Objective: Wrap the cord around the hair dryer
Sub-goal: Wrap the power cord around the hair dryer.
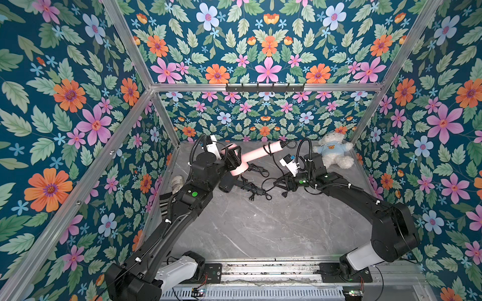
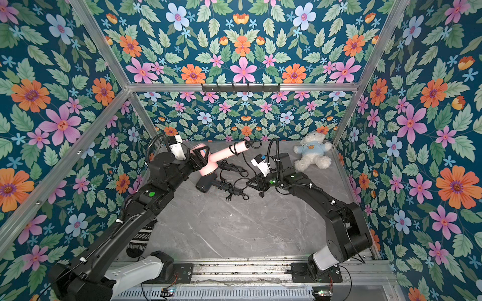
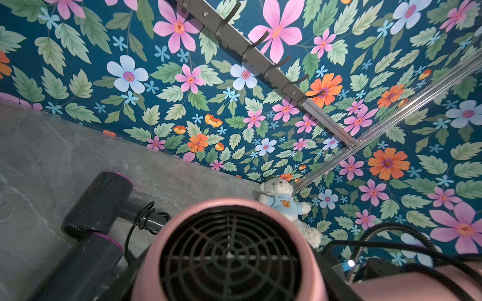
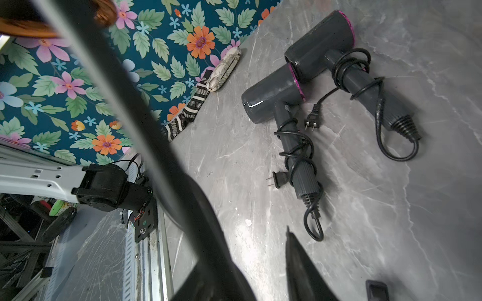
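The left gripper (image 1: 234, 156) is clamped on the barrel of the pink hair dryer (image 1: 257, 153), holding it above the table (image 1: 260, 229) with its handle pointing right. The cord (image 1: 267, 150) loops around the handle and hangs down near the right gripper (image 1: 278, 183), whose jaws stand apart and hold nothing.

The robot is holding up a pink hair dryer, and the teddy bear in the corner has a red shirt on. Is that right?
Not quite: the teddy bear in the corner has a light blue shirt on, not a red one, as both top views show. The rest is right: the left gripper holds up the pink hair dryer.
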Robot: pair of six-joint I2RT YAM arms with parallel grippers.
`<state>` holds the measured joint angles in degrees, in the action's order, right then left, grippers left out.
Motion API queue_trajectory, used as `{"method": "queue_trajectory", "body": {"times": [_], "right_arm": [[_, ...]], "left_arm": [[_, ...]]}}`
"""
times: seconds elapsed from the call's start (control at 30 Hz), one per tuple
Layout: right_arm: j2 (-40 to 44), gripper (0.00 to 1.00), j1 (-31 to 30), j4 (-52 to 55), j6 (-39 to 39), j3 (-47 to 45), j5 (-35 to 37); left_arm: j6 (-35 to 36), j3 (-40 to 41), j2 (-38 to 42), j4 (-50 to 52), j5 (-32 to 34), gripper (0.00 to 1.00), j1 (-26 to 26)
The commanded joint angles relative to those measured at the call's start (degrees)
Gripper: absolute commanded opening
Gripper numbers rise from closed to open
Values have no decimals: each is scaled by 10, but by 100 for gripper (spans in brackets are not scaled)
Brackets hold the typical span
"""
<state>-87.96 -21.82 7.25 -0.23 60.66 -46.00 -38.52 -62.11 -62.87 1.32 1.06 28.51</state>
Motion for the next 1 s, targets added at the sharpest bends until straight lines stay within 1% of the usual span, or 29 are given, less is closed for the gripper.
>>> {"method": "queue_trajectory", "body": {"times": [0.0, 0.1, 0.27, 0.33, 0.37, 0.4, 0.43, 0.47, 0.53, 0.63, 0.67, 0.7, 0.73, 0.77, 0.83, 0.93, 0.97], "right_arm": [[-3, 50, 14, -25, 6, -10, -26], [-5, 52, 27, -27, 3, -13, -59], [-5, 50, 31, 7, -27, -16, -64], [-6, 42, 32, 9, -28, -21, -64], [-7, 35, 32, 8, -25, -23, -61], [-9, 25, 33, 8, -21, -26, -57], [-10, 13, 33, 9, -16, -28, -51], [-12, 5, 33, 11, -11, -30, -45], [-17, 0, 32, 37, -9, -28, -29], [-20, 0, 30, 81, -10, -25, -18], [-16, 4, 30, 96, -16, -26, -19], [-12, 13, 31, 108, -23, -29, -18], [-8, 20, 31, 118, -31, -32, -16], [-3, 25, 31, 126, -41, -36, -14], [4, 29, 31, 129, -52, -44, -16], [-1, 30, 31, 116, -47, -50, -27], [-3, 25, 31, 110, -42, -52, -28]], "left_arm": [[-7, -16, -3, -26, -25, 0, 0], [-7, -29, -11, -8, -46, 0, 0], [-1, -34, -8, 14, -41, 0, 0], [-2, -35, -6, 14, -36, 0, 0], [-4, -36, -4, 14, -32, 0, 0], [-5, -36, -2, 14, -26, 0, -1], [-9, -36, -1, 15, -18, 0, -1], [-13, -35, 1, 17, -9, 0, -1], [-22, -30, 4, 23, 18, 0, -1], [-46, -9, 16, 12, 70, 0, -2], [-51, -1, 21, 7, 86, 0, -3], [-55, 5, 25, 2, 98, 0, -4], [-57, 8, 28, 0, 107, 0, -5], [-57, 9, 29, -1, 111, 0, -7], [-57, 8, 30, -1, 108, 0, -10], [-59, 2, 24, 0, 93, 0, -11], [-60, 0, 23, 1, 89, 0, -11]]}}
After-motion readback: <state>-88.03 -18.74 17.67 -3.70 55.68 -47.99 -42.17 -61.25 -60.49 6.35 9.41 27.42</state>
